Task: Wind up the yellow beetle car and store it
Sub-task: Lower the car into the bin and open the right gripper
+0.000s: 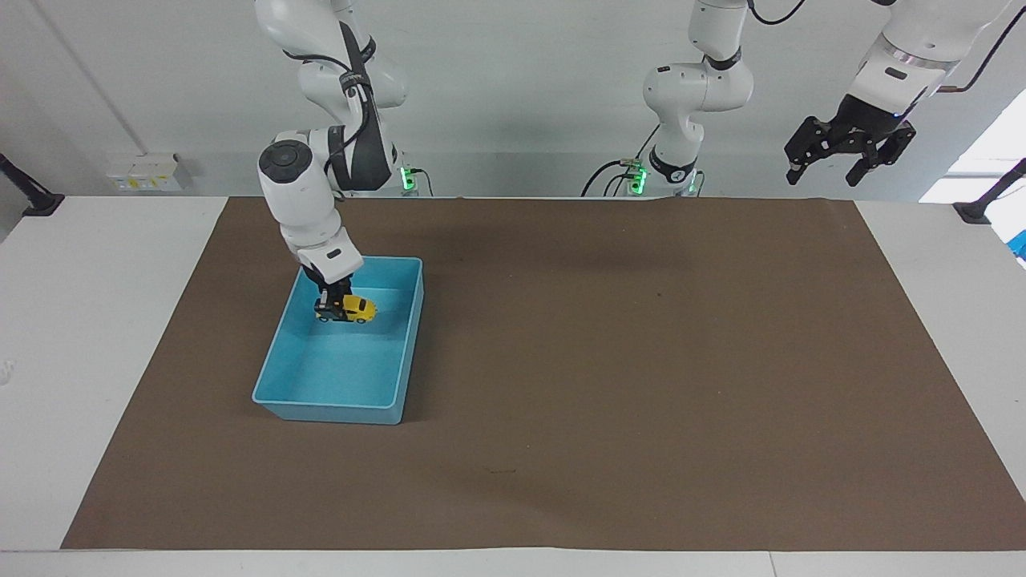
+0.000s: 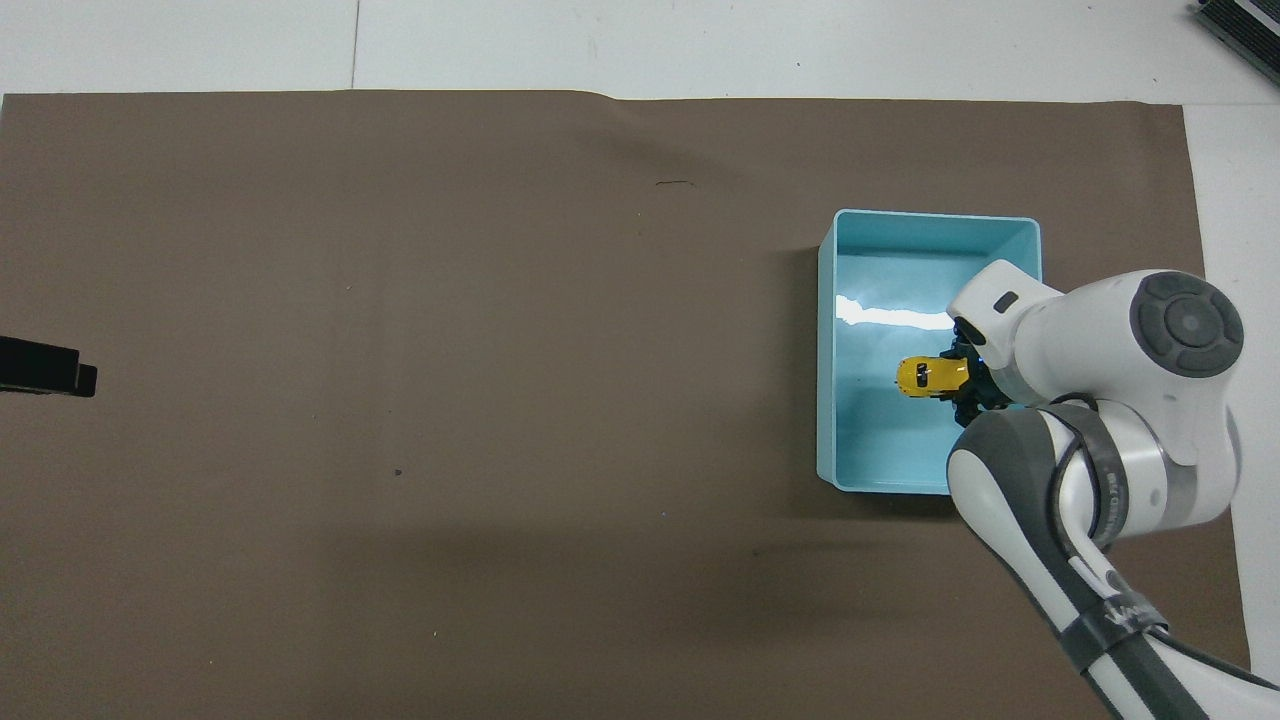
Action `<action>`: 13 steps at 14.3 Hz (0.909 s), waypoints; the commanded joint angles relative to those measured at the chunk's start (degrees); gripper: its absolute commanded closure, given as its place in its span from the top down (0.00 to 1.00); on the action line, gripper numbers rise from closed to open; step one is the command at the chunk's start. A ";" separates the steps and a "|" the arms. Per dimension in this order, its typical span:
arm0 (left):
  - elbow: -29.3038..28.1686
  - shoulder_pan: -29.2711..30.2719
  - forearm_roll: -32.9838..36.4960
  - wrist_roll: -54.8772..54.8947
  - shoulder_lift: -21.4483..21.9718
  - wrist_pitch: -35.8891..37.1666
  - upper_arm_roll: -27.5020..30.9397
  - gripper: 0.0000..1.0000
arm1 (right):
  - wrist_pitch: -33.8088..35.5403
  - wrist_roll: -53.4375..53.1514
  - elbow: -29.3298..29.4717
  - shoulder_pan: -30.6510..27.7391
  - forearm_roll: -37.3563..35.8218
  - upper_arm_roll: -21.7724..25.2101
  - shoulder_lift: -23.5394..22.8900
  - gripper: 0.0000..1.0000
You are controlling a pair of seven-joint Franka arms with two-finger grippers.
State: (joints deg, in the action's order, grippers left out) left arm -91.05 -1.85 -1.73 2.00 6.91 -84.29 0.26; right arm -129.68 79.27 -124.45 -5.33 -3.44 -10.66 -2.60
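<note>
Over the light blue tray (image 1: 401, 353), right gripper (image 1: 327, 305) pinches the yellow beetle car (image 1: 356, 308).

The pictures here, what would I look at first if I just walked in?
The little yellow beetle car jumps out first, gripped at one end by the right gripper, at about rim height over the light blue tray at the right arm's end of the table. Next you'd spot the left gripper, open and waiting high in the air above the left arm's end. Everything sits on a big brown mat.
</note>
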 commanded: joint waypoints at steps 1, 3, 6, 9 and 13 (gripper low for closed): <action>0.26 0.62 -0.46 0.73 0.56 1.14 -0.17 1.00 | -3.91 1.67 -1.94 -0.82 0.37 -0.50 -1.08 0.00; 0.26 0.62 -0.46 0.73 0.56 1.14 -0.17 1.00 | -5.76 1.24 -1.94 -0.56 0.46 -0.50 -2.49 0.00; 0.26 0.62 -0.46 0.73 0.56 1.14 -0.17 1.00 | -6.90 1.06 -2.03 -0.56 0.37 -0.41 -3.63 0.00; 0.26 0.62 -0.46 0.73 0.56 1.14 -0.17 1.00 | -9.44 1.15 -2.73 -0.56 0.37 -0.41 -5.04 0.00; 0.26 0.62 -0.46 0.73 0.56 1.14 -0.17 1.00 | -11.91 1.41 -2.91 -0.56 0.37 -0.41 -7.32 0.00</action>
State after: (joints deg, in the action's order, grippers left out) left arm -91.05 -1.85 -1.73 2.00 6.91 -84.28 0.26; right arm -139.77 79.27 -126.80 -5.34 -3.44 -10.71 -9.18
